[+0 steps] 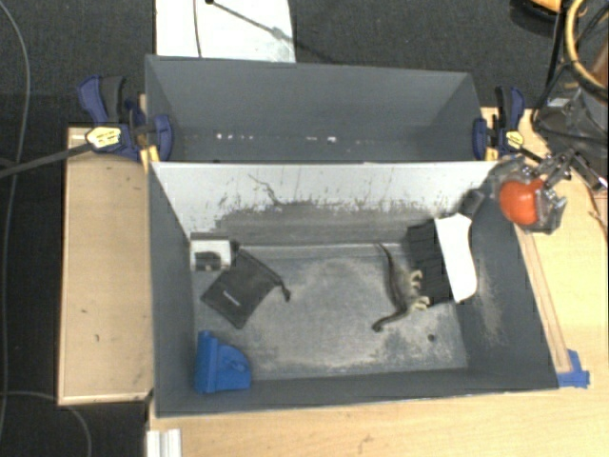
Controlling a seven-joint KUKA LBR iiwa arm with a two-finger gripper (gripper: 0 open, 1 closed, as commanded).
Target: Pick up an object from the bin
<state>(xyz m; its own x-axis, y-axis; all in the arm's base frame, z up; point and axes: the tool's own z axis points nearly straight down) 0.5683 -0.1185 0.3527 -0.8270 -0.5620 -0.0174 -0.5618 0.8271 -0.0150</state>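
Camera view from above the grey metal bin (314, 112): at the left, a blue moulded piece (221, 365) sits in the near-left corner of the floor, lodged, it seems, where the sloped walls meet. Behind it a small white block (211, 254) rests at the foot of the back wall, with a flat black pouch (241, 290) lying tilted just beside it. Bare floor separates these from the middle-right, where a thin grey lizard-like toy (402, 298) stretches out. Its body touches or nearly touches a black-and-white item (444, 260) that leans against the lower part of the right wall. Farther right and higher, the gripper (479, 200) hangs at the bin's right wall near the back corner, above the black-and-white item and apart from it. The arm's orange cover (519, 201) sits just behind it at the rim. Whether the gripper is released or clenched cannot be told from this angle, and nothing is seen in its grasp. The pick appears not yet made. The black-and-white item lies nearest, and its spot against the slope could make a clean approach awkward.
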